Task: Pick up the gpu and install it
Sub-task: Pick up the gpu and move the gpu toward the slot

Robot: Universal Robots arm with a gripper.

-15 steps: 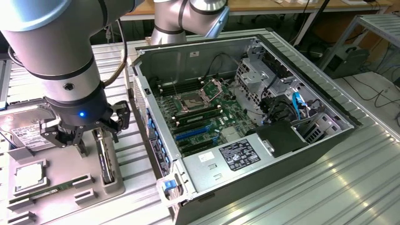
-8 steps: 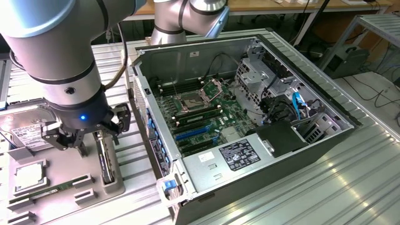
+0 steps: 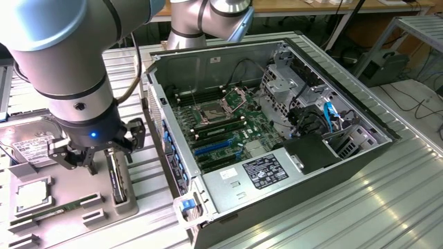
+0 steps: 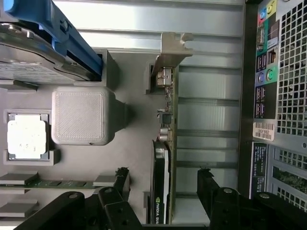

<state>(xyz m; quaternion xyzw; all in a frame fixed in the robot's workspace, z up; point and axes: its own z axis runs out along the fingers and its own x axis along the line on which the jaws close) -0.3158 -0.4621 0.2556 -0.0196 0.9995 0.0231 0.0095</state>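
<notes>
A ribbed aluminium table (image 3: 360,207) carries an open computer case (image 3: 201,67) and, at the exterior view's left, a grey moulded fixture tray (image 3: 76,189). The arm's bulk cuts off much of the tray in the exterior view, and the gripper (image 3: 100,153) hides one end of the gpu (image 3: 119,179), which stands on its long edge in a tray slot just beside the case. From the wrist the card is seen edge-on, so its fan cannot be made out; what shows is a thin black body, a strip of bare board and the silvery end bracket (image 4: 170,48). The black fingers (image 4: 121,184) are spread wide, one on each side of the card with a gap to it, gripping nothing. Also in the tray are a labelled silver hard drive (image 3: 31,145), a square processor (image 3: 31,194) and a green memory stick (image 3: 52,210). A grey block (image 4: 79,115) with rounded corners and a finely ribbed face sits between these and the card.
</notes>
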